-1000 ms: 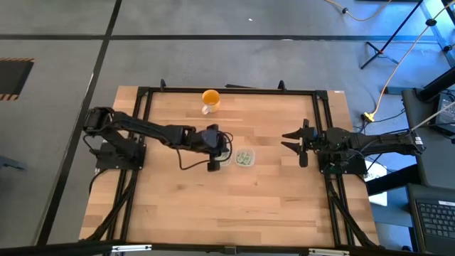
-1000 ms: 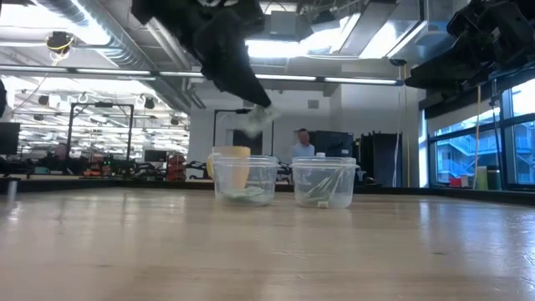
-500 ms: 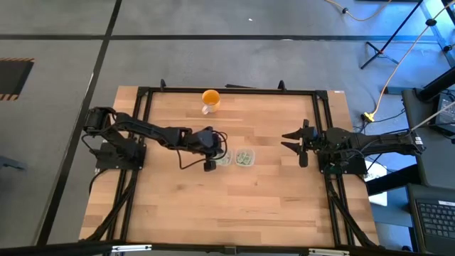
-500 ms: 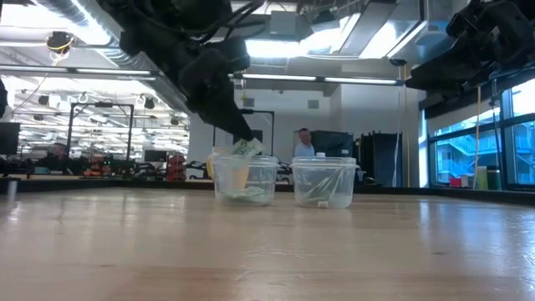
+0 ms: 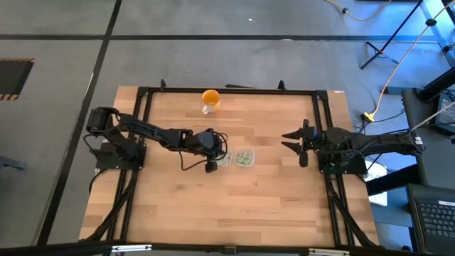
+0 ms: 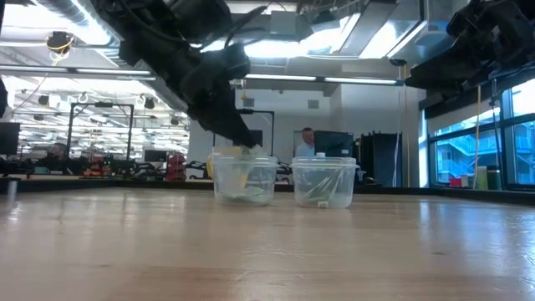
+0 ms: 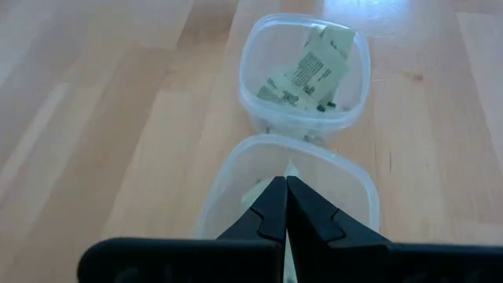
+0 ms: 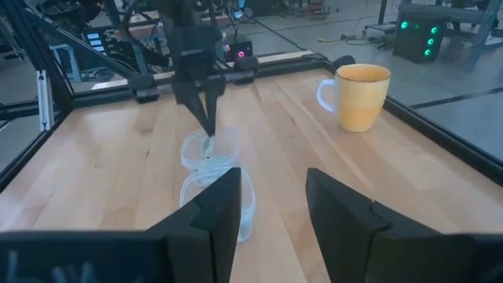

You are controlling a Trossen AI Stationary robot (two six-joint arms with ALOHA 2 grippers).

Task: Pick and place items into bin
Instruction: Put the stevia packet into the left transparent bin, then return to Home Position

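In the left wrist view, the left gripper (image 7: 285, 206) is pointing steeply down into the nearer clear tub (image 7: 350, 185), its jaws pinched together on a pale packet (image 7: 289, 169) just inside the rim. The farther tub (image 7: 259, 47) is holding several green-and-white packets (image 7: 310, 67), so the sorting seems partway done, with this one not yet released. Across the worktop (image 5: 270, 206), the right gripper (image 5: 293, 143) is waiting well apart, level, with its jaws spread and empty. An orange cup (image 5: 210, 99) is standing at the far edge.
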